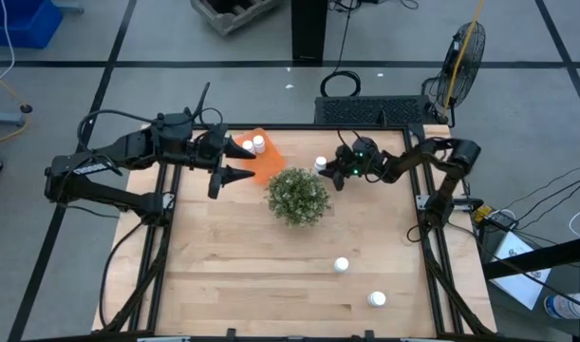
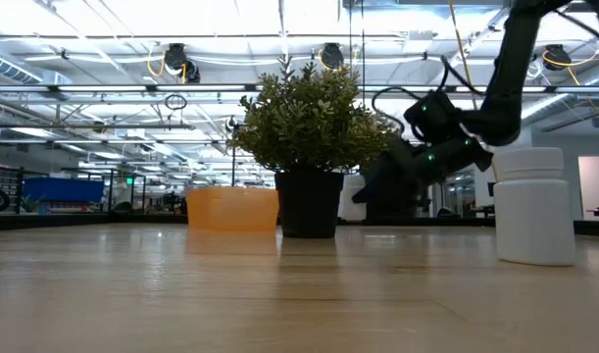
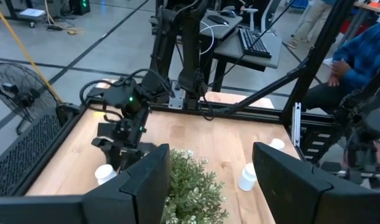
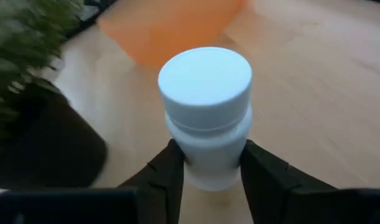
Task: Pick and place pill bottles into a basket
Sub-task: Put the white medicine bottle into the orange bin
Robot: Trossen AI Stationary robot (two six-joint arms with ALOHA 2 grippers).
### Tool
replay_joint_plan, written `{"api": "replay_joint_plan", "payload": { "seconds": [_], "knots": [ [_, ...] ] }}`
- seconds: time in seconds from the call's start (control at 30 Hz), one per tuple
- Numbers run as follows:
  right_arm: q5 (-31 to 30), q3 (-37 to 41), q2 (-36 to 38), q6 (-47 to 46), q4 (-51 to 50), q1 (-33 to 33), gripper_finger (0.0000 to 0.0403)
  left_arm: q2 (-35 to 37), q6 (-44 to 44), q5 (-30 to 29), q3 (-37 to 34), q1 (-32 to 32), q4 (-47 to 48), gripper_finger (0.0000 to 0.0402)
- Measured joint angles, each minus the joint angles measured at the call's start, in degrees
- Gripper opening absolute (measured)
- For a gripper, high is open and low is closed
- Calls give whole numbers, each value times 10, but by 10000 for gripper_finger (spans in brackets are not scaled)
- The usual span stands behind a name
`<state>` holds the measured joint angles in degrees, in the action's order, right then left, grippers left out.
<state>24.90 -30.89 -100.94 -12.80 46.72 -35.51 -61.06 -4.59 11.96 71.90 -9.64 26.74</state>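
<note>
My right gripper [image 4: 209,177] is shut on a white pill bottle [image 4: 205,106], which stands just right of the basket and behind the green plant [image 1: 297,195] in the high view [image 1: 321,164]. My left gripper [image 1: 244,162] is open and empty, above the near edge of the orange basket [image 1: 266,161]. Two pill bottles [image 1: 254,144] stand in the basket. Two more bottles stand on the table near the front right, one at the middle [image 1: 342,265] and one nearer the edge [image 1: 377,299]. My right gripper pinches the bottle's body [image 4: 208,155] below the cap, between its two fingers [image 4: 171,174]. The fingers come from the table's right side, slanting down. The bottle is upright; whether its bottom rests on the table, I cannot tell.
The potted plant stands mid-table between both arms. In the low view a bottle [image 2: 534,206] stands close to the camera, with the basket [image 2: 230,209] behind it at the left. A person sits beyond the table's right side [image 3: 364,56].
</note>
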Motion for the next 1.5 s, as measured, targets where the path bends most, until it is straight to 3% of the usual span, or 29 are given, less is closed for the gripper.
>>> {"api": "replay_joint_plan", "payload": {
  "seconds": [0.27,0.43,0.6,0.87,1.1,1.5],
  "knots": [
    [2,-10,219,23,-239,-2,118,-5,-2,2,0,-16,9,234],
    [-30,-80,368,48,-454,18,118,-38,-4,43,8,-30,13,234],
    [-82,-170,433,45,-561,73,118,-111,46,61,81,-36,57,234],
    [-145,-249,414,35,-589,176,118,-220,128,55,266,-46,173,234],
    [-146,-259,357,31,-559,237,118,-300,159,34,396,-44,305,234],
    [-128,-259,278,31,-449,291,117,-327,155,45,430,-11,353,234]
  ]
}}
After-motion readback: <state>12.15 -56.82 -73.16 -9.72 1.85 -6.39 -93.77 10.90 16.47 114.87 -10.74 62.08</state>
